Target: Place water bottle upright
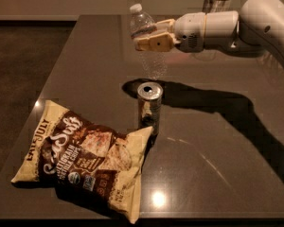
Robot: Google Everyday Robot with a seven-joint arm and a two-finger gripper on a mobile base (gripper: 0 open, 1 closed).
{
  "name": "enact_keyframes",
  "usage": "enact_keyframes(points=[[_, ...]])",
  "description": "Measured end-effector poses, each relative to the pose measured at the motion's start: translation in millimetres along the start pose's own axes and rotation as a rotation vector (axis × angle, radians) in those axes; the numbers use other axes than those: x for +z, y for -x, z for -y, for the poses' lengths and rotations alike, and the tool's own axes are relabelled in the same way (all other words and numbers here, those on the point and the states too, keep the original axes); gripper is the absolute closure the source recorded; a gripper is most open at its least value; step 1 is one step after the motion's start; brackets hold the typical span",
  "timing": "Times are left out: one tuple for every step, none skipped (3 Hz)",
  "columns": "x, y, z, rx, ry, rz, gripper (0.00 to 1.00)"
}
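The water bottle [146,41] is a small clear ribbed plastic bottle with a white cap. It hangs in the air above the far middle of the table, nearly upright, cap up and tilted a little to the left. My gripper [151,36] reaches in from the right and is shut on the bottle's middle, its tan fingers [154,42] across the bottle's body. The bottle's base hangs above the table, behind the silver can.
A silver drink can [149,105] stands upright mid-table. A brown and cream chip bag [83,157] lies at the front left, touching the can. A tall clear glass cup [213,13] stands at the back behind my arm. The table's left edge [52,74] drops to dark floor.
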State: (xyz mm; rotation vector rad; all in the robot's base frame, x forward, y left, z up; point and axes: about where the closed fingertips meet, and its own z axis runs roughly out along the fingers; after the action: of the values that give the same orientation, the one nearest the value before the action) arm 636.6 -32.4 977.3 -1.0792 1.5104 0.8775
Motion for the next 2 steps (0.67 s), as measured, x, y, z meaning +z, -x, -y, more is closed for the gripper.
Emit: enact_keyframes(points=[[4.4, 0.1, 4.1, 0.01, -0.002, 0.119, 1.0], [11.4, -8.0, 3.8, 0.03, 0.004, 0.207, 1.0]])
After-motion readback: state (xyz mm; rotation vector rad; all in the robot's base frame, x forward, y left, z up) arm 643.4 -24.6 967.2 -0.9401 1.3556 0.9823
